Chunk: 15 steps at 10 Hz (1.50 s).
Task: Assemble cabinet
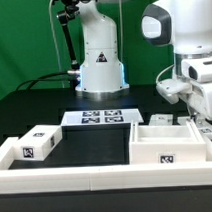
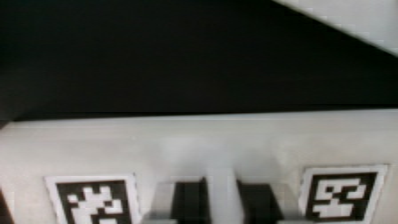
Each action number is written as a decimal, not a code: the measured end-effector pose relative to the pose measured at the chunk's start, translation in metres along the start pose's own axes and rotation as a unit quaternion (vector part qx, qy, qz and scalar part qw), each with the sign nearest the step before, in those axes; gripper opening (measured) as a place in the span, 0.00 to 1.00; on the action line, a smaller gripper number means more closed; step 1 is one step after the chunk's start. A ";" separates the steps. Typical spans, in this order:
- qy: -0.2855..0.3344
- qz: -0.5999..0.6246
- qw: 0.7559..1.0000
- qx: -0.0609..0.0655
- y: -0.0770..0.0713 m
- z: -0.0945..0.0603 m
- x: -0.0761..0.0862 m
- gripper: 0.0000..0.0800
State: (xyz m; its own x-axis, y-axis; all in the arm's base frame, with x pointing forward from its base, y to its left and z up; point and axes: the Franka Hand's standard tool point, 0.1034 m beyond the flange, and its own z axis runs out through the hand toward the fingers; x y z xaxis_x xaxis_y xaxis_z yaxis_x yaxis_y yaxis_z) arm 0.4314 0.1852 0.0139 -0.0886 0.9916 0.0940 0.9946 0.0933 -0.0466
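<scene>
The open white cabinet box point(image 1: 168, 143) stands at the exterior view's right, with a tag on its near face. My gripper point(image 1: 198, 118) is down at its far right corner, and the fingertips are hidden behind the box wall. In the wrist view the gripper point(image 2: 208, 205) sits right on a white cabinet part point(image 2: 196, 150) that carries a tag on either side of the fingers. The two dark fingers point(image 2: 175, 203) stand close together with a thin white strip between them. A second white cabinet block point(image 1: 38, 143) with a tag lies at the left.
The marker board point(image 1: 103, 117) lies in front of the white robot base point(image 1: 99, 66). A small tagged white piece point(image 1: 158, 120) sits behind the box. A low white wall point(image 1: 97, 176) runs along the front. The table is black.
</scene>
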 end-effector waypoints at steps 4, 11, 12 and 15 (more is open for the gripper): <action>-0.017 0.073 0.997 -0.021 -0.011 -0.035 -0.030 0.09; -0.024 0.095 0.995 -0.028 -0.003 -0.051 -0.053 0.09; -0.023 0.116 0.992 -0.032 -0.001 -0.052 -0.054 0.09; -0.022 0.151 0.988 -0.031 -0.003 -0.050 -0.051 0.09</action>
State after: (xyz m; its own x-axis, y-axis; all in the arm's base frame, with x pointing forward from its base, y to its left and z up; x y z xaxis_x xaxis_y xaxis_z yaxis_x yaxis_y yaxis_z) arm 0.4360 0.1295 0.0591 0.2124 0.9763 0.0415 0.9772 -0.2124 -0.0044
